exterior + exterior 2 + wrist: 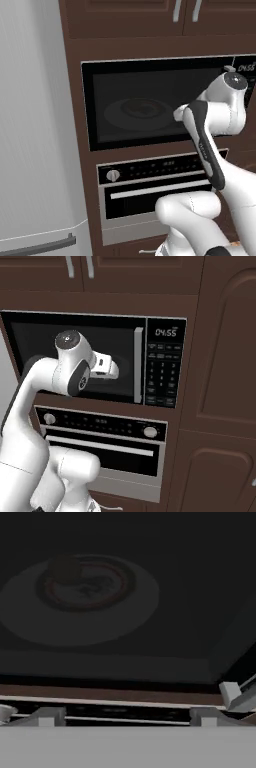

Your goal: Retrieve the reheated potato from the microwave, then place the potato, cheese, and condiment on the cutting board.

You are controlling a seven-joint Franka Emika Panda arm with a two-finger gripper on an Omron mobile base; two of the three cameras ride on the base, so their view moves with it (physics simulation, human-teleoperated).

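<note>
The microwave (130, 82) is built into the brown cabinet wall, and its dark glass door (30, 336) is shut. A silver vertical handle (138, 365) runs along the door's right side, next to the keypad (165, 376). Through the glass I dimly make out a white round plate (125, 612), with the potato (65, 568) a dull brown lump near its middle. My gripper (127, 714) is open and empty, hovering close in front of the door's lower middle, left of the handle. Its white hand (107, 368) faces the glass. The cheese, condiment and cutting board are out of view.
An oven (150, 192) with round knobs (150, 431) and a long bar handle sits directly under the microwave. A grey fridge (35, 125) fills the left side. Tall brown cabinet doors (225, 381) stand to the right, and upper cabinets (125, 15) hang above.
</note>
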